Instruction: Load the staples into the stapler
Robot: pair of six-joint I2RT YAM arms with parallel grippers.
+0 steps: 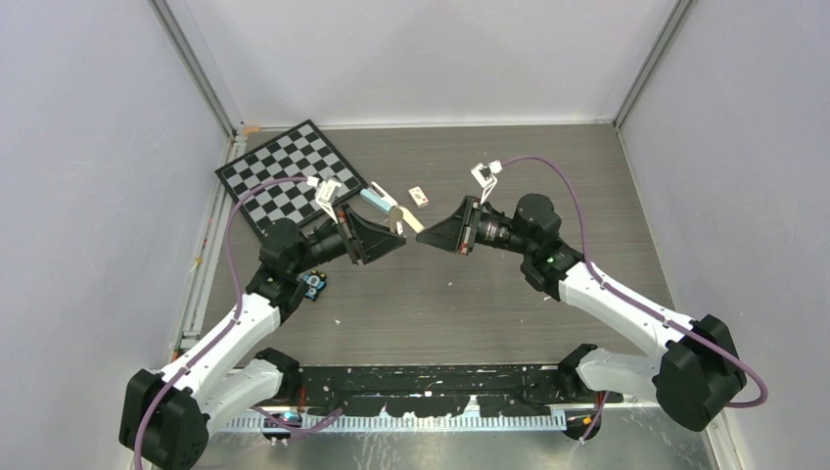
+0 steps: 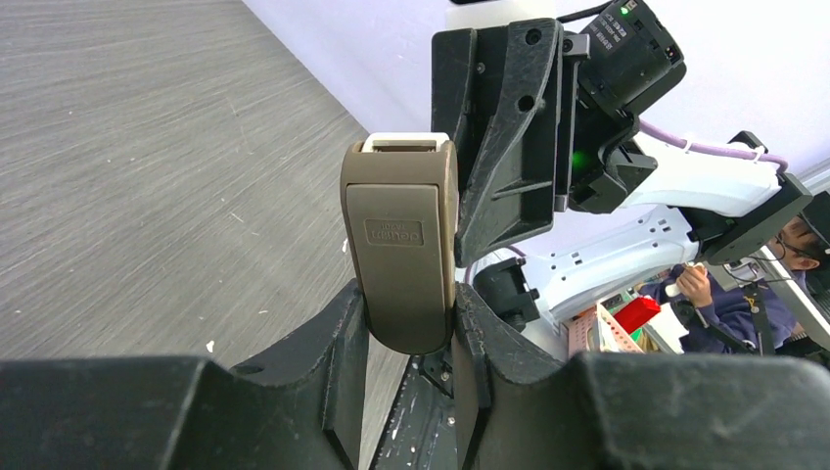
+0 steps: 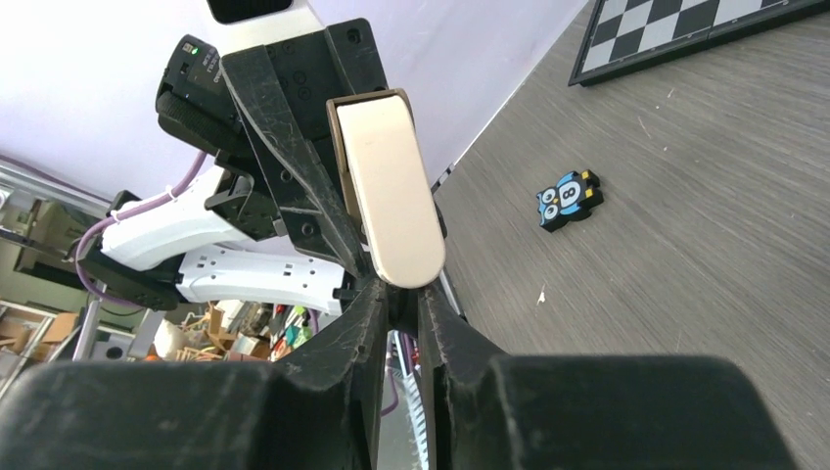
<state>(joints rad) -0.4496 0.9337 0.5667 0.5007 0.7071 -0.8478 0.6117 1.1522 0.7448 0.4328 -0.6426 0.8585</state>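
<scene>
My left gripper (image 1: 393,235) (image 2: 406,318) is shut on a small tan rounded block (image 2: 399,240) with a cream underside (image 3: 391,196), and holds it above the table. My right gripper (image 1: 429,238) (image 3: 403,299) faces it tip to tip. Its jaws are nearly closed with a narrow slit between them, and its tips are at the block's rounded end. The pale blue stapler (image 1: 375,199) lies on the table just behind the left gripper, next to the checkerboard. The staples are not in view.
A checkerboard (image 1: 294,176) (image 3: 685,29) lies at the back left. A small white box with a red mark (image 1: 419,195) lies behind the grippers. A black-and-blue gadget (image 1: 313,284) (image 3: 568,199) lies by the left arm. Grey walls enclose the table.
</scene>
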